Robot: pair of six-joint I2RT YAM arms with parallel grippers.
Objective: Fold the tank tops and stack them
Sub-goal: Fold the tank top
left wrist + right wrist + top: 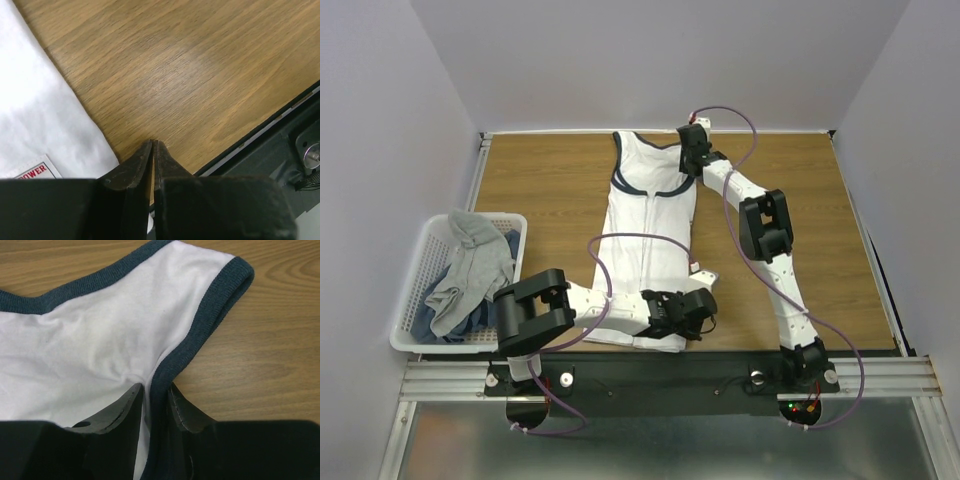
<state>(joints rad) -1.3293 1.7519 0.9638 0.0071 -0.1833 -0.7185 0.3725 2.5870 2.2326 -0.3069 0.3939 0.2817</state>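
While the right gripper (156, 390) is part open around the navy trim of the white tank top (645, 250), its two fingers on either side of the armhole edge just below the shoulder strap, the left gripper (153, 146) has its jaws pressed together with only a hairline between them. Its tips sit over bare wood just beside the top's hem edge. A sliver of white shows low in the gap, and I cannot tell whether that is cloth.

The right arm rises from its base at 5 o'clock, bends at an elbow near 3 o'clock and stretches to the far side, with its wrist down at the strap near 12 o'clock. The left arm is folded low from its base at 7 o'clock, and its forearm lies across the hem pointing toward 3 o'clock.

The white tank top lies spread flat along the middle of the bench (540, 190), neck toward 12 o'clock and hem toward 6 o'clock. The grey tank tops (470, 270) are heaped in a white basket (415, 262) at 8 o'clock.

Only the right wrist view shows the parted fingers around the ribbed trim and the cloth puckering at the fingers. Only the left wrist view shows a small label (36, 171) with red lettering on the white cloth, and the black rail (280, 135) at the bench's near edge.
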